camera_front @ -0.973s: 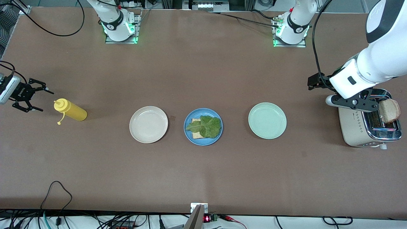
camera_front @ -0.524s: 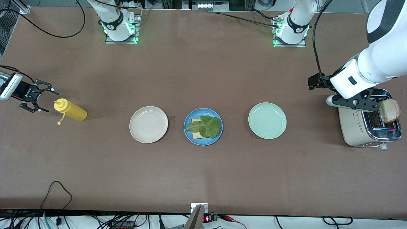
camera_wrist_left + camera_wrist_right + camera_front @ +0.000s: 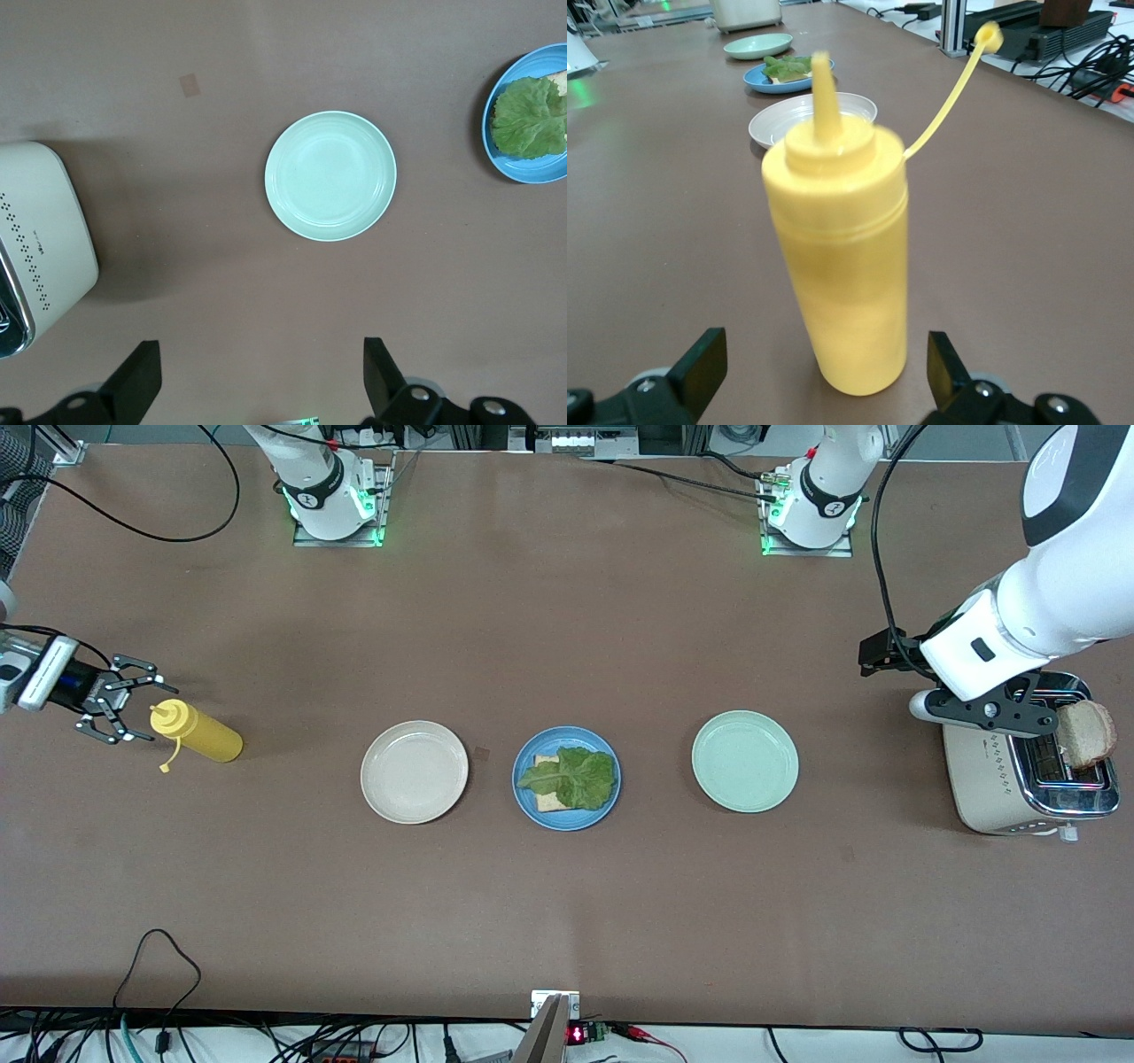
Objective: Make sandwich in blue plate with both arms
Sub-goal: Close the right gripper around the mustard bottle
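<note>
Overhead, brown table [image 3: 567, 912], black cables [image 3: 151, 957]

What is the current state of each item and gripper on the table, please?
Round medium-blue plate: holds one bread slice under a lettuce leaf; no top slice.
Cream-white plate: empty.
Mint-green plate: empty.
Yellow squeeze bottle: upright, cap off.
Beige toaster: bread slice sticking out.
Left gripper: open.
Right gripper: open, beside bottle.

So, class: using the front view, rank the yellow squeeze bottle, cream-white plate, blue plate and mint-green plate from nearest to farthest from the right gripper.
From the right gripper:
1. Yellow squeeze bottle, just beside it.
2. Cream-white plate.
3. Blue plate, mid-table.
4. Mint-green plate, toward the left arm's end.
</note>
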Action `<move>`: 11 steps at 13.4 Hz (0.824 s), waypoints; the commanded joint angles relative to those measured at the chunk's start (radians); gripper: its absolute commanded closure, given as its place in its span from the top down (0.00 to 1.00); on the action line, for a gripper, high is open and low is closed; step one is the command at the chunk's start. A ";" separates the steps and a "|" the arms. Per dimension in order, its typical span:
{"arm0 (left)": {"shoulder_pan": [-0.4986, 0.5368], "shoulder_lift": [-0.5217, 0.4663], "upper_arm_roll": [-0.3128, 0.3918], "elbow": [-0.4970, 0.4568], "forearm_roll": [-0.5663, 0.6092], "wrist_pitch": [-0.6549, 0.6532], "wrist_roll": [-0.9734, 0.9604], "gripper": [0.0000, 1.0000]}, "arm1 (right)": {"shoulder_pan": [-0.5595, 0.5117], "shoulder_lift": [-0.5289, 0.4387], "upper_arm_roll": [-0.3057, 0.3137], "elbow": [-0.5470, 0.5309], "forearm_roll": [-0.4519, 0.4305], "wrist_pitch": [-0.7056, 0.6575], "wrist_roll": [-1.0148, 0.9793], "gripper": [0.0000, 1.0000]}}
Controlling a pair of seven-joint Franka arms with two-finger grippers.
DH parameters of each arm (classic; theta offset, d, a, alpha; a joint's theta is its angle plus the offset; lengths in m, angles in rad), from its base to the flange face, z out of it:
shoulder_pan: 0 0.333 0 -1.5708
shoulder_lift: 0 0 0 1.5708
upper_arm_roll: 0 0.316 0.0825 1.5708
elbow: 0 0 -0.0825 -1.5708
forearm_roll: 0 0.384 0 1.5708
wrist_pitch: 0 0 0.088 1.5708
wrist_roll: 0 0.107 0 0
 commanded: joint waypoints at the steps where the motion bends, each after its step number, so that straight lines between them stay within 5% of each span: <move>1: 0.009 -0.009 -0.005 0.004 0.014 -0.017 0.012 1.00 | -0.030 0.056 0.021 0.029 0.031 -0.033 -0.047 1.00; 11: 0.009 -0.009 -0.005 0.004 0.014 -0.015 0.012 1.00 | -0.028 0.145 0.050 0.087 0.083 -0.031 -0.085 1.00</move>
